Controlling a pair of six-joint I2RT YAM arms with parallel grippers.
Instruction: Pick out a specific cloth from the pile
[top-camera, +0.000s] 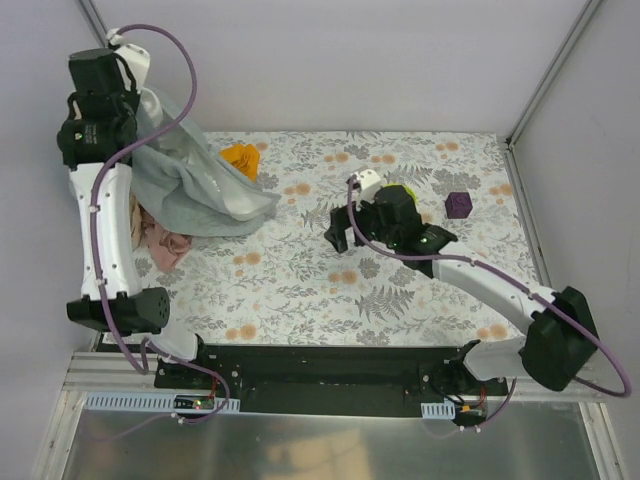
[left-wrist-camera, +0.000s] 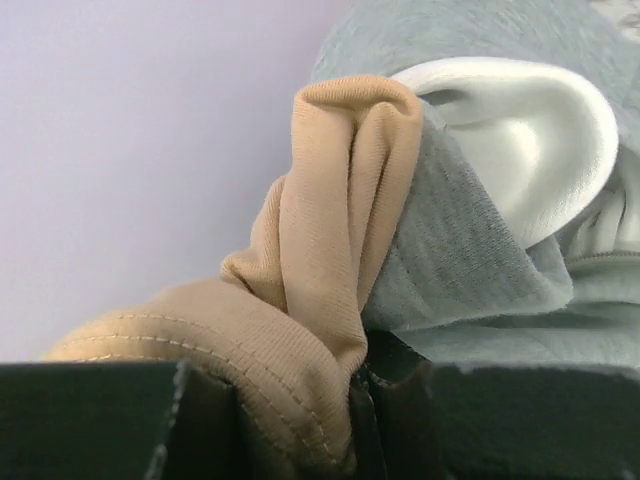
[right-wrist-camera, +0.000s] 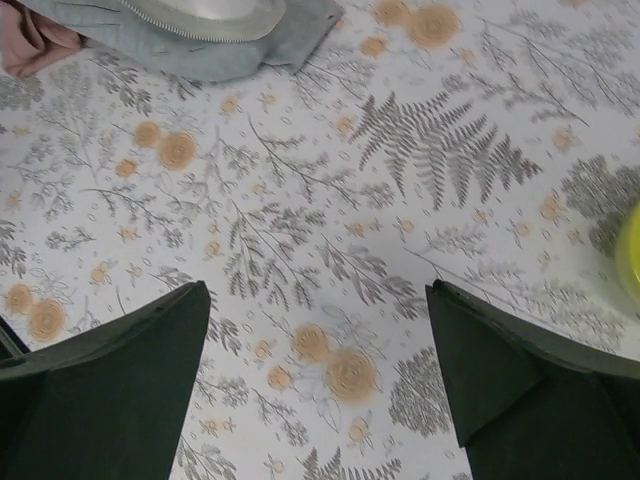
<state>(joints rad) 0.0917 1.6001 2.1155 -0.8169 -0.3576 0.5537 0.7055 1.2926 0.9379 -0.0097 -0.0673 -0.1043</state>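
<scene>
From above, the left gripper (top-camera: 135, 88) holds the grey cloth (top-camera: 190, 180) up off the pile (top-camera: 165, 245); the orange cloth (top-camera: 240, 158) lies just behind, not yet picked. Left wrist: jaws clamped on the tan cloth (left-wrist-camera: 310, 250) and grey. Right wrist: the right gripper (right-wrist-camera: 320, 380) hangs spread apart and empty over the table (right-wrist-camera: 300, 200).

Ribbed tan cloth (left-wrist-camera: 330, 200), grey cloth (left-wrist-camera: 450, 260) perhaps fleecy

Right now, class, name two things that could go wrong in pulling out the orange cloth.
1. The left gripper is shut on the tan-beige cloth and grey cloth, not the orange cloth; it may pull out the wrong one.
2. The grey cloth covers part of the orange one and could drag it.
</scene>
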